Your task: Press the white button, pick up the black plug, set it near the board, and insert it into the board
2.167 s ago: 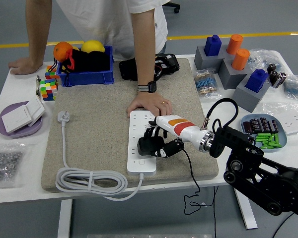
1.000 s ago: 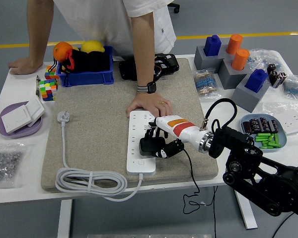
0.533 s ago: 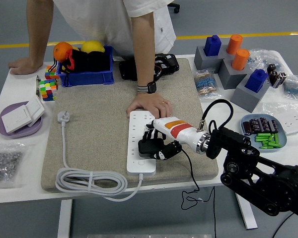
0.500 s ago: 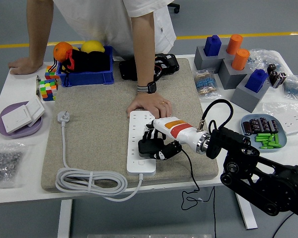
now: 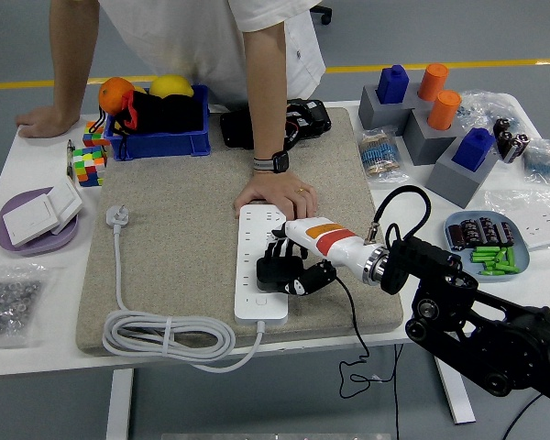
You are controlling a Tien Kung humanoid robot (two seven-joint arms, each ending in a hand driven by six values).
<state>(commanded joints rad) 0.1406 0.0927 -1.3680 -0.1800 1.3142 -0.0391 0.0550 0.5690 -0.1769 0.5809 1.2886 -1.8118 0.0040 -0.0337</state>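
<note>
White power strip [image 5: 259, 268] on the tan mat [image 5: 183, 220], its far end pressed down by a person's hand [image 5: 277, 194]; black plug [image 5: 277, 273] sitting on its near half, clamped in the right hand [image 5: 298, 271].

Bright, even overhead light, no hard shadows. Soft shadow only under the right hand [image 5: 293, 270] on the mat [image 5: 183, 247]. White table [image 5: 37, 293] near blown out, mild glare on plastic bags [image 5: 7, 302]. Focus sharp throughout, slight wide-angle bend at edges.
</note>
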